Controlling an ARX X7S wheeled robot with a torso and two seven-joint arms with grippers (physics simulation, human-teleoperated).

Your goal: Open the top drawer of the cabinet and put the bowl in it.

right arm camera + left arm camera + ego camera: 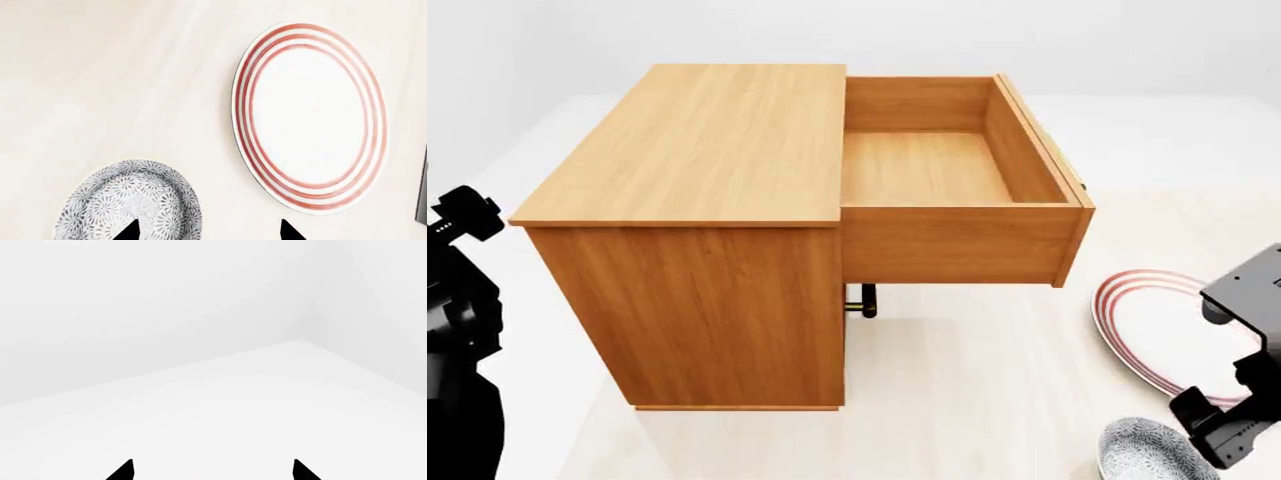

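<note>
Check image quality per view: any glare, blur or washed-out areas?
Left wrist view: near-uniform white, only faint shading at a corner; left gripper tips are pure black silhouettes. Head view: sharp, soft shadow beneath the open top drawer. Right wrist view: crisp, no glare on the bowl or plate.

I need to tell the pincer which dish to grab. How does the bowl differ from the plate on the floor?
The bowl is deep, with a dense blue-grey speckled pattern all over; the plate is flat and plain white with red rings near its rim. The bowl looks narrower across than the plate. In the head view the bowl lies nearer the robot, the plate closer to the open drawer. Both are round, rest apart on the pale floor, and neither is held.
</note>
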